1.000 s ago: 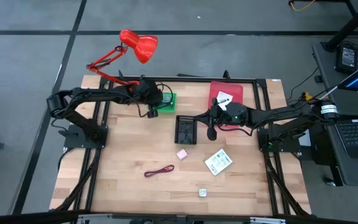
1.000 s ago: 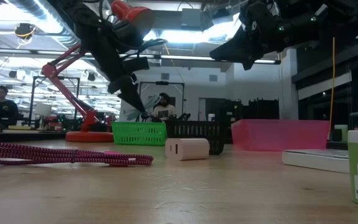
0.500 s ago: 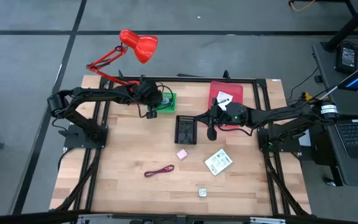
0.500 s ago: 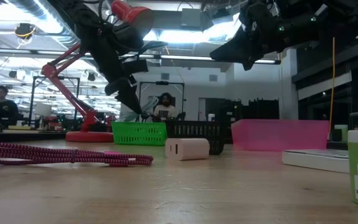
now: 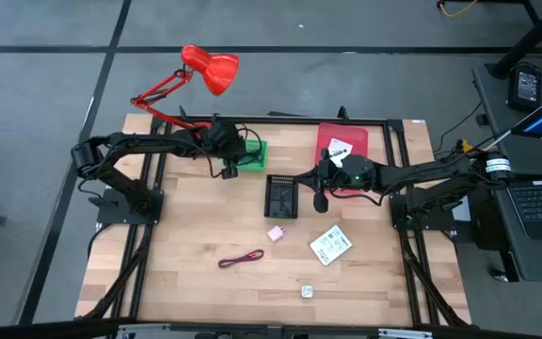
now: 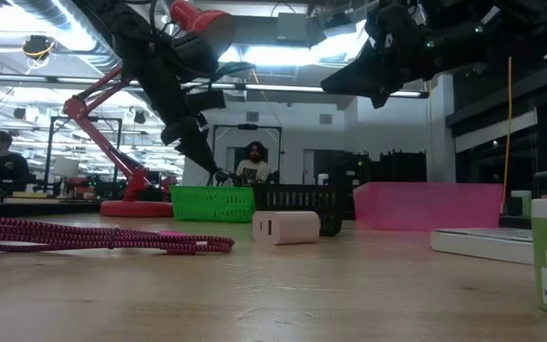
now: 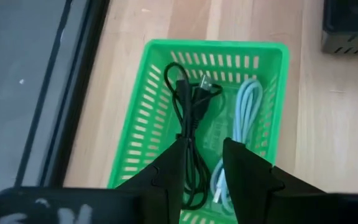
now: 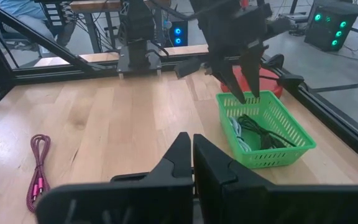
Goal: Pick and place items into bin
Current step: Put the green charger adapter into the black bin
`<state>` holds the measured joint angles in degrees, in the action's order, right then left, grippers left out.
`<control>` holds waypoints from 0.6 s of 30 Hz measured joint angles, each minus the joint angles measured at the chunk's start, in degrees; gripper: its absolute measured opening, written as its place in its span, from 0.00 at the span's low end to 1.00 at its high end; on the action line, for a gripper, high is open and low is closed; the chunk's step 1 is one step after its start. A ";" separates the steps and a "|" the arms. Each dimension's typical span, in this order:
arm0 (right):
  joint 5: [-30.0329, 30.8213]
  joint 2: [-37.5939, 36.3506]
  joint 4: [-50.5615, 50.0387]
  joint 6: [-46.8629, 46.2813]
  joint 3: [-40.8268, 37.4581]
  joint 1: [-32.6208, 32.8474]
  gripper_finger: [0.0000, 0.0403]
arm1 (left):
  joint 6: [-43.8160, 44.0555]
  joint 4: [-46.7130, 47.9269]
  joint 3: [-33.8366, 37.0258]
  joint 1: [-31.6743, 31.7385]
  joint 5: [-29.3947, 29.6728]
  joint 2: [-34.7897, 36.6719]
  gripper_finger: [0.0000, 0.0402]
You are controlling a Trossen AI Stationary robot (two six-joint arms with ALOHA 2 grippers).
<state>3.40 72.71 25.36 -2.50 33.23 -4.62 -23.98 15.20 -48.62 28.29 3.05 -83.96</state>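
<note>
Left gripper hovering empty above the green basket
Its fingers are standing narrowly parted over the black cord; rising straight should avoid snagging.

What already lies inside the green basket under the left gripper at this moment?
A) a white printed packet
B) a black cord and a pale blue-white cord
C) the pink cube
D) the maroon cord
B: the left wrist view shows a black cord and a pale blue-white cord lying in the green basket, with the left gripper open above them; the maroon cord is out on the table.
</note>
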 joint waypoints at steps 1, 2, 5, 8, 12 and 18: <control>0.00 0.01 -0.01 0.00 0.00 -0.01 0.00 | -0.29 -0.04 0.00 -0.11 0.15 0.61 0.26; 0.00 0.02 -0.01 -0.02 0.00 -0.01 0.00 | -0.63 -0.05 0.02 -0.34 0.34 1.54 0.25; 0.00 0.02 0.01 -0.24 0.00 0.00 0.00 | -1.75 -0.47 0.02 -1.49 0.62 5.77 0.22; 0.00 0.02 -0.01 -0.24 0.00 -0.01 0.00 | -0.55 -0.47 0.05 -2.62 -0.75 10.65 0.15; 0.00 0.02 -0.48 0.06 0.00 0.00 0.00 | 3.21 -0.91 1.25 -3.90 -5.04 16.48 0.04; 0.19 0.01 -2.70 1.30 0.00 0.92 0.00 | 8.49 -2.06 6.23 -8.31 -8.05 23.80 0.01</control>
<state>3.59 72.72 22.66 -1.20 33.23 -3.71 -15.50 13.14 -42.39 19.97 -5.00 -60.16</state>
